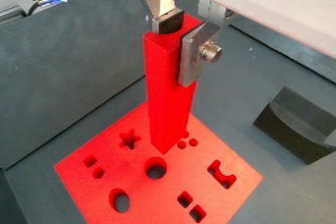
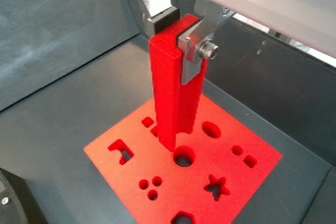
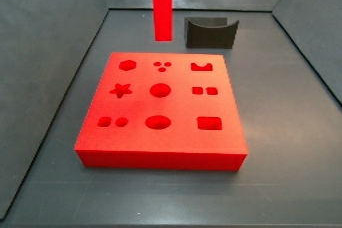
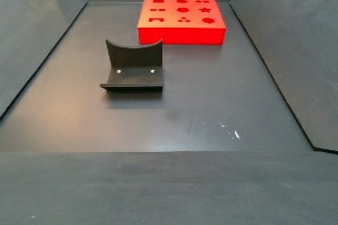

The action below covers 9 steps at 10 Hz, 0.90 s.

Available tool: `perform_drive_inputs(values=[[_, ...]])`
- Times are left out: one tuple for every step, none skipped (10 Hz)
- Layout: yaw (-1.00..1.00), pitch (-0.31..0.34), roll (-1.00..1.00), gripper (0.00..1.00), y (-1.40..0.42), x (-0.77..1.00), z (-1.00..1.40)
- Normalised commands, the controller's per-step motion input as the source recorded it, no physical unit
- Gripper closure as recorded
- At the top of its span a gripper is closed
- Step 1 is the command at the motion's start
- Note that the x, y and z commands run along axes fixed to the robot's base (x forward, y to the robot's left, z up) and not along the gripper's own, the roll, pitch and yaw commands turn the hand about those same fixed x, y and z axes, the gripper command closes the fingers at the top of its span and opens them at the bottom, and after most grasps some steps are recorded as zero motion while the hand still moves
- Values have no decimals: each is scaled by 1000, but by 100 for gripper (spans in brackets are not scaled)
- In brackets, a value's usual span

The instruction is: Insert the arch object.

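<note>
Your gripper [image 1: 178,33] clamps the top of a tall red bar [image 1: 168,95], hanging above the red board [image 1: 157,169]. Open grey floor [image 4: 199,101] surrounds both. The arch object [image 1: 302,123], dark and notched, sits well aside of the jaws.

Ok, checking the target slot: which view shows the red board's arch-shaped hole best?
The first wrist view: the arch-shaped hole is large and unobstructed. Both wrist views show it slanted; in a side view the hole is tiny. The pincer grips the red bar over the board.
</note>
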Motion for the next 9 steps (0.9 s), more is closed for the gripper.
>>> perform_drive_inputs(values=[[-94, 0, 0, 100, 0, 14, -66], [-509, 0, 0, 100, 89, 0, -77], [-797, -30, -56, 100, 123, 0, 0], [-926, -34, -47, 100, 14, 0, 0], [-997, -30, -46, 100, 0, 0, 0], [-1000, -17, -40, 100, 0, 34, 0], [-1000, -31, -56, 100, 0, 51, 0], [-1000, -30, -57, 100, 0, 31, 0], [-1000, -24, -51, 100, 0, 26, 0]])
